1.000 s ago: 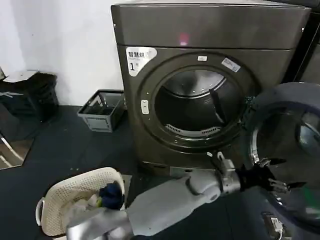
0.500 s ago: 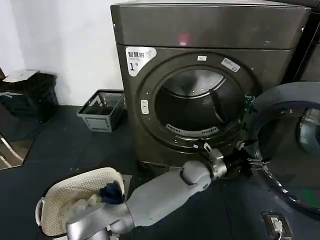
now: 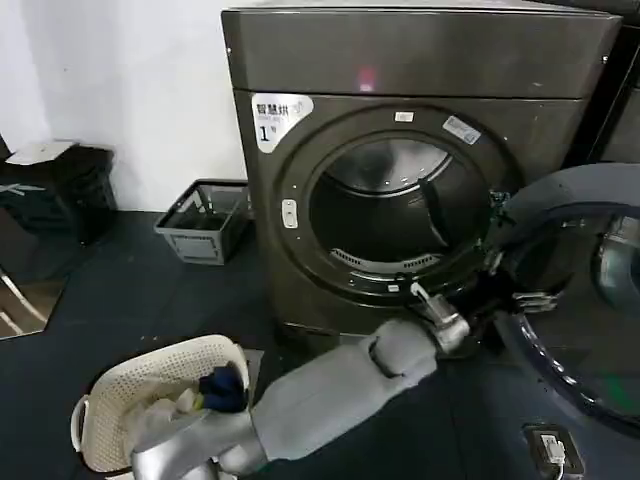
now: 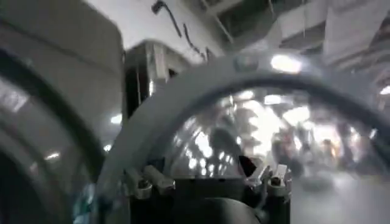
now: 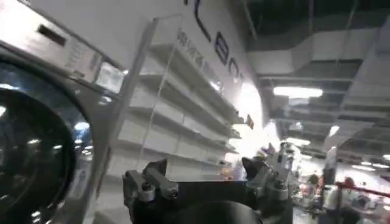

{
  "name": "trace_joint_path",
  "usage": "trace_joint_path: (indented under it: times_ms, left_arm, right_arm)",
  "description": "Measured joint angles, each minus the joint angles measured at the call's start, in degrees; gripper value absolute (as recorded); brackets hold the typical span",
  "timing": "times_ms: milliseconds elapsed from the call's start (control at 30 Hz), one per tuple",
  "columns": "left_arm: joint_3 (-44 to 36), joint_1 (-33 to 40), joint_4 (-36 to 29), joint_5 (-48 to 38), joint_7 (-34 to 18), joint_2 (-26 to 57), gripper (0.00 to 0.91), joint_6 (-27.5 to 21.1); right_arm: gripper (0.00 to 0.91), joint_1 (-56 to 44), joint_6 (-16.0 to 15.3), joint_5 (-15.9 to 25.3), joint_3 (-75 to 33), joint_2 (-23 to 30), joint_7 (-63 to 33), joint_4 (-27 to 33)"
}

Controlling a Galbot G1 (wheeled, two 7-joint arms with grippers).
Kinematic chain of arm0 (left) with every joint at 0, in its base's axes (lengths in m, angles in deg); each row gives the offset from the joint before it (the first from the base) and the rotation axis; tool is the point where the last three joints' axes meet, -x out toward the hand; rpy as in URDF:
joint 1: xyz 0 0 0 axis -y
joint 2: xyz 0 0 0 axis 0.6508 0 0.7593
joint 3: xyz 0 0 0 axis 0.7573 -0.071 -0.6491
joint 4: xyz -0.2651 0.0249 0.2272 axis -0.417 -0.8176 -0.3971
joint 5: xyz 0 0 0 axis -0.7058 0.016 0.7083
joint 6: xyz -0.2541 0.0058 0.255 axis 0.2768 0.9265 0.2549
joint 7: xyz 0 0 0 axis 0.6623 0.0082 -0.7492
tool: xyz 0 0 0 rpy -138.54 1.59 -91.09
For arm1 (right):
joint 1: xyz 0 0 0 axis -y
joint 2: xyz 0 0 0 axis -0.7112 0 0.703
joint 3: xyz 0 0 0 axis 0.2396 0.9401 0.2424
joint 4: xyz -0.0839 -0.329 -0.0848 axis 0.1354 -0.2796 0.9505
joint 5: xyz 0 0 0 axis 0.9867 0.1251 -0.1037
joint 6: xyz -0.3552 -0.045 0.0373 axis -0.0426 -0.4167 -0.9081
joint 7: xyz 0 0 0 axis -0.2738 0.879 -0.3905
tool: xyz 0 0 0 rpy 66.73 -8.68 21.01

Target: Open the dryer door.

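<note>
My left gripper (image 3: 505, 296), fingers spread and holding nothing, sits at the inner rim of the dryer door (image 3: 585, 300), swung wide to the right of the dryer (image 3: 400, 150). Opening looks done; I judge withdrawal next.

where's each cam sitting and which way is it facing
Head view: looks forward and down at the dryer, its dryer door swung open; the left arm reaches across to the left gripper at the door.
Left wrist view: faces the door's glass close up, over the left gripper.
Right wrist view: faces the neighbouring machine and shelving, over the right gripper, jaws open.
Head and left wrist views share the door.
</note>
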Motion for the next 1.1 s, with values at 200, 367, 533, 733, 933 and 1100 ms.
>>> trace_joint_path:
  times_ms: [200,367,533,733,933,1100]
  left_arm:
    - [3.60,-5.84,-9.17,-0.70,3.22,13.74,0.907,-0.85]
    - [8.41,-11.84,-15.33,0.81,6.86,24.96,0.907,-2.82]
    - [14.52,-18.28,-17.27,4.00,9.04,35.02,0.907,-3.67]
    - [19.41,-21.34,-17.44,3.79,12.18,44.29,0.907,-9.19]
    - [19.21,-23.14,-15.92,9.51,17.71,51.95,0.907,-11.61]
    - [18.60,-23.50,-13.39,13.09,21.30,56.39,0.907,-14.79]
  right_arm:
    - [0.907,0.59,0.03,1.41,-0.66,-1.02,-0.11,0.22]
    - [0.907,1.30,0.04,2.90,-0.64,-1.50,-0.23,-0.29]
    - [0.907,2.04,0.05,3.76,-0.43,-1.59,-0.28,-0.42]
    - [0.907,2.56,0.13,4.76,-0.25,-1.81,-0.26,-0.75]
    - [0.907,3.08,0.27,4.83,0.62,-1.54,-0.18,-1.14]
    - [0.907,3.49,0.50,4.83,1.25,-1.48,-0.13,-1.06]
